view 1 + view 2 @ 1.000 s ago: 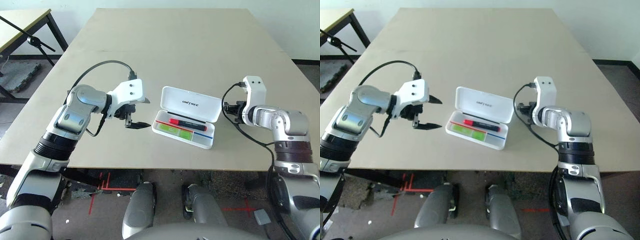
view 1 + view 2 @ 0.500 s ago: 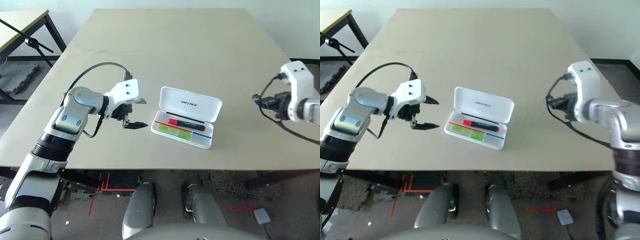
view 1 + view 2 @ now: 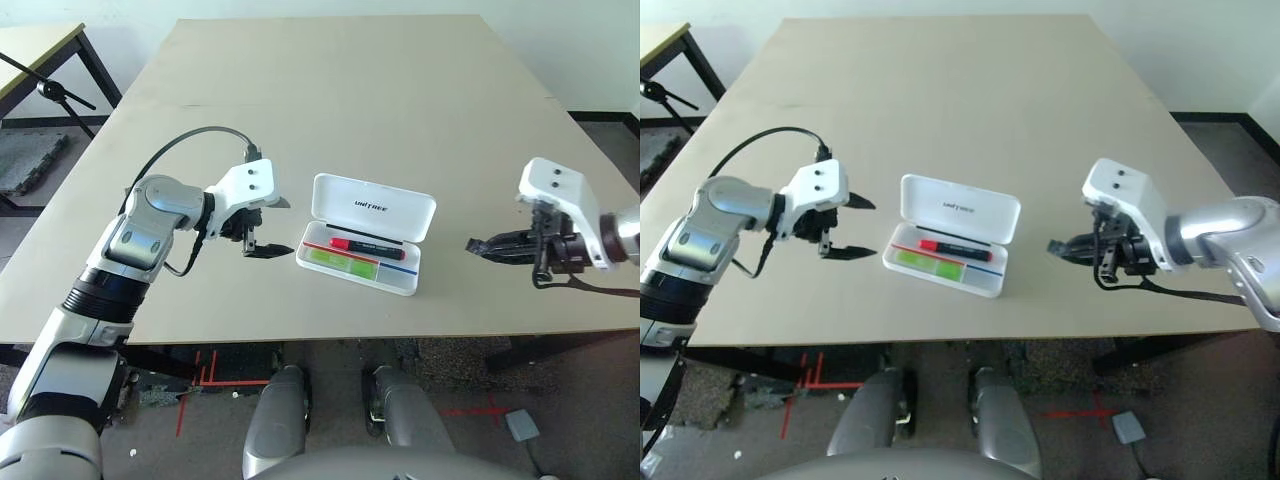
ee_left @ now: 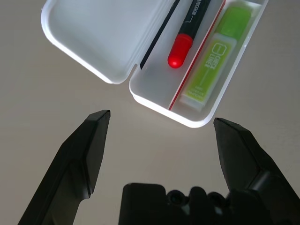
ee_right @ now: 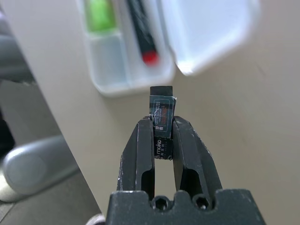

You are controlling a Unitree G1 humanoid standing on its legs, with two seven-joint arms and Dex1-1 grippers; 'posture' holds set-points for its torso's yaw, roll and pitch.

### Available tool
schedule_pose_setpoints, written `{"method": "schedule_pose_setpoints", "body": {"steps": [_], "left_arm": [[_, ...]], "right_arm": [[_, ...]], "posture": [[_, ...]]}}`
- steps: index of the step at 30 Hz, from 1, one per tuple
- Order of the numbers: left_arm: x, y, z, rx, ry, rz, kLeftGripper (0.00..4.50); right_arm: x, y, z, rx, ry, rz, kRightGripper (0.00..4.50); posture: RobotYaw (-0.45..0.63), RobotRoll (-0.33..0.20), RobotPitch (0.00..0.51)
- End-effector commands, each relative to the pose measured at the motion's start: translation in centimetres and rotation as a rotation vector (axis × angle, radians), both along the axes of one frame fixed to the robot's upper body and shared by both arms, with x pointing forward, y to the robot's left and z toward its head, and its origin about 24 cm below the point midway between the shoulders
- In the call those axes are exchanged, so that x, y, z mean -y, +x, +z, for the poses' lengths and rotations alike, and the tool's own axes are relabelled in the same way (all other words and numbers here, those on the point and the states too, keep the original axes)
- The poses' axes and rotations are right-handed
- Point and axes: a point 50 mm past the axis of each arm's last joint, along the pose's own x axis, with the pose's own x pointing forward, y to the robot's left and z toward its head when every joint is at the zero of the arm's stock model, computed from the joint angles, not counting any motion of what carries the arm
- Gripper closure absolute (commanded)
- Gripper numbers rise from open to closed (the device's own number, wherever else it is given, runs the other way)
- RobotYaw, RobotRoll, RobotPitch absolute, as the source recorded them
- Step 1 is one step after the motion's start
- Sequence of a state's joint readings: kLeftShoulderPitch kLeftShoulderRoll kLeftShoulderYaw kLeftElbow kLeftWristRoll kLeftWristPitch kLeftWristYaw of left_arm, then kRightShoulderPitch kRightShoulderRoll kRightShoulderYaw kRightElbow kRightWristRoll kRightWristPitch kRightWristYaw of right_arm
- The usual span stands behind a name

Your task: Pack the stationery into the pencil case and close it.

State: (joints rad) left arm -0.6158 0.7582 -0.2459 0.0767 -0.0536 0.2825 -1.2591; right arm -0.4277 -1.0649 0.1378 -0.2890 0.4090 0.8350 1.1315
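Note:
The white pencil case (image 3: 372, 205) lies open mid-table, its lid tilted back. In its tray lie a lime-green highlighter (image 3: 345, 260) and a red-and-black marker (image 3: 365, 245); the left wrist view shows the same highlighter (image 4: 211, 65) and marker (image 4: 185, 35). My left gripper (image 3: 280, 227) hovers just left of the case, open, with nothing between its fingers. My right gripper (image 3: 472, 245) is right of the case near the table's front edge, pointing at it. It is shut on a small dark labelled block (image 5: 161, 105) that sticks out past the fingertips.
The table's front edge (image 3: 330, 338) runs close below the case and the right gripper. A second table (image 3: 40, 45) and a black stand (image 3: 60, 95) are at the far left. Bare tabletop (image 3: 360, 90) stretches behind the case.
My right arm swung out to the right and rose, and now points at the case from the right. The left gripper has stayed open beside the case. The camera shifted slightly.

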Motion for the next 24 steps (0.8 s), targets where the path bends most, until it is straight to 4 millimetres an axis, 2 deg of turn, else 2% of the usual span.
{"method": "schedule_pose_setpoints", "body": {"steps": [1, 5, 11, 24], "left_arm": [[-0.5, -0.2, 0.0, 0.001, -0.005, 0.01, 0.0], [-0.7, -0.2, 0.0, 0.005, -0.007, 0.02, 0.0], [-0.9, -0.4, 0.1, 0.005, -0.007, 0.035, 0.0], [-1.0, -0.6, 0.1, 0.003, -0.008, 0.046, 0.0]], "right_arm": [[-1.9, 0.4, -0.9, -0.018, 0.018, 0.067, 4.22], [-3.4, 0.8, -2.2, -0.039, 0.026, 0.107, 4.22], [-4.6, 1.0, -3.0, -0.062, 0.046, 0.14, 4.22], [-5.7, 1.0, -4.4, -0.083, 0.03, 0.182, 4.22]], "posture": [[0.22, 0.0, 0.093], [0.23, 0.0, 0.095], [0.25, 0.0, 0.099], [0.26, 0.0, 0.101]]}}
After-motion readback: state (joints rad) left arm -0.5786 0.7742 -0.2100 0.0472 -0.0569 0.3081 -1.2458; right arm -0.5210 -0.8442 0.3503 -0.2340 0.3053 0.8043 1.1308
